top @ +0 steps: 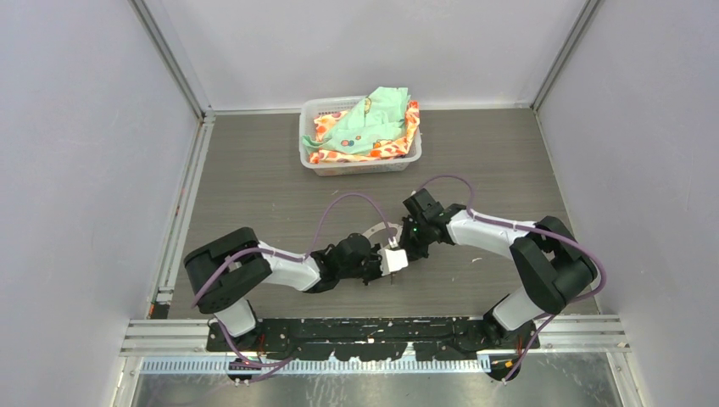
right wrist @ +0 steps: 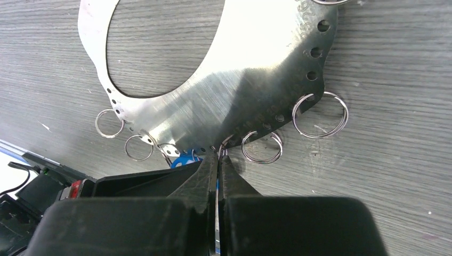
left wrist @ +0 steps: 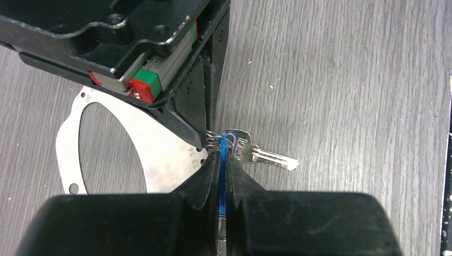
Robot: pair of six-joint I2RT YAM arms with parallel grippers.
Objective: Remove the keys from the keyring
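The keyring (right wrist: 240,80) is a flat grey plate with a big hole, lying on the table; it also shows in the left wrist view (left wrist: 149,154) and partly in the top view (top: 374,229). My left gripper (left wrist: 223,151) is shut on the blue tag (left wrist: 222,160) of the keys, and a silver key (left wrist: 269,157) sticks out to its right. My right gripper (right wrist: 218,157) is shut on a thin silver loop (right wrist: 225,143) at the plate's rim, next to the tag (right wrist: 186,158). In the top view the left gripper (top: 380,259) and right gripper (top: 410,240) meet tip to tip.
Several empty silver loops (right wrist: 320,114) hang on the plate's rim. A white basket (top: 307,144) of coloured cloths stands at the back of the table. Walls close in the left and right sides.
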